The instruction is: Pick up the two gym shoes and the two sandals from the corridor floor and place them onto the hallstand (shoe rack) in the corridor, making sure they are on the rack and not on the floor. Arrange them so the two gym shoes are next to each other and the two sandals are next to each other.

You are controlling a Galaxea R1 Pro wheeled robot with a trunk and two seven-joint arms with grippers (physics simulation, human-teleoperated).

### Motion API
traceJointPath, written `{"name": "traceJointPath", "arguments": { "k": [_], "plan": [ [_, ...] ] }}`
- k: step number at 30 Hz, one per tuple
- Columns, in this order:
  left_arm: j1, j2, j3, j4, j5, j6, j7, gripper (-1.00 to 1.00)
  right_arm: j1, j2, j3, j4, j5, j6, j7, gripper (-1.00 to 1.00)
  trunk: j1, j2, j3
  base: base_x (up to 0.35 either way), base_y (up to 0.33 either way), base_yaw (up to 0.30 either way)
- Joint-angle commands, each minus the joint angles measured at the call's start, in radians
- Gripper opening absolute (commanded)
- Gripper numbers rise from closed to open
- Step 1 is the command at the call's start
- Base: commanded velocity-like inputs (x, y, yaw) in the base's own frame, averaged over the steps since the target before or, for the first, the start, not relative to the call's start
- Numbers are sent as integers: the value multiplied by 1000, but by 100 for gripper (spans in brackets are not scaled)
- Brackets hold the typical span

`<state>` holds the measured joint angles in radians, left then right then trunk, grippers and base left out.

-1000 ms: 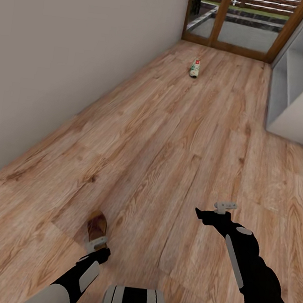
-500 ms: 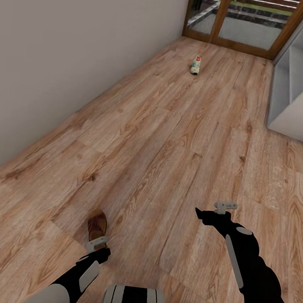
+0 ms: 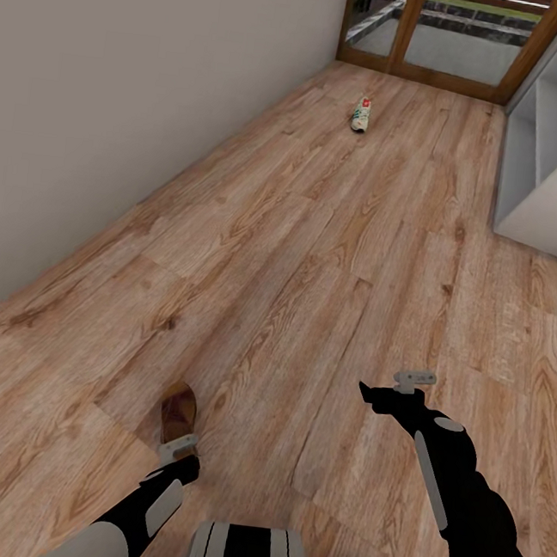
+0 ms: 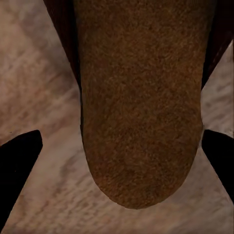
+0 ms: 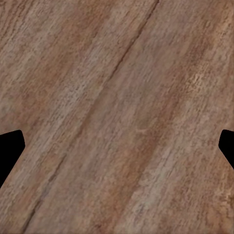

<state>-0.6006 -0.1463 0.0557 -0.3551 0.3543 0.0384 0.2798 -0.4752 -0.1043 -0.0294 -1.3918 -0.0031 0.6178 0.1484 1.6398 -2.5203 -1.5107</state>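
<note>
Step in hand: sandal pickup. Left hand (image 3: pixel 177 450) spread wide, empty, poised over sandal (image 3: pixel 178 414) on corridor floor (image 3: pixel 315 257). Right hand (image 3: pixel 386 393) open, empty. Next: close on sandal.

Head camera sitting high, looking forward and down along corridor floor (image 3: pixel 315 257); both arms entering at near edge, glass door (image 3: pixel 445 34) closing far end.

Left wrist camera looking straight down from very close, sandal (image 4: pixel 141 102) footbed lying between its two fingertips (image 4: pixel 17 161). Same sandal (image 3: pixel 178 414) showing small in head view, just ahead of left gripper (image 3: pixel 178 449).

Right wrist camera facing bare planks (image 5: pixel 117 112) at close range, sharing floor patch under right gripper (image 3: pixel 405 384) with head view.
</note>
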Motion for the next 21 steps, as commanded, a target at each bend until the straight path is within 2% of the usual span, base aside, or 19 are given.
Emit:
{"name": "traceJointPath", "arguments": {
  "k": [1,21],
  "plan": [
    [0,-1,6,-2,2,4,1,-100,0,0,-1,-1,0,5,5,100,0,0,-1,0,0,0],
    [-1,1,6,-3,2,3,1,-100,0,0,-1,-1,0,5,5,100,0,0,-1,0,0,0]
  ]
}}
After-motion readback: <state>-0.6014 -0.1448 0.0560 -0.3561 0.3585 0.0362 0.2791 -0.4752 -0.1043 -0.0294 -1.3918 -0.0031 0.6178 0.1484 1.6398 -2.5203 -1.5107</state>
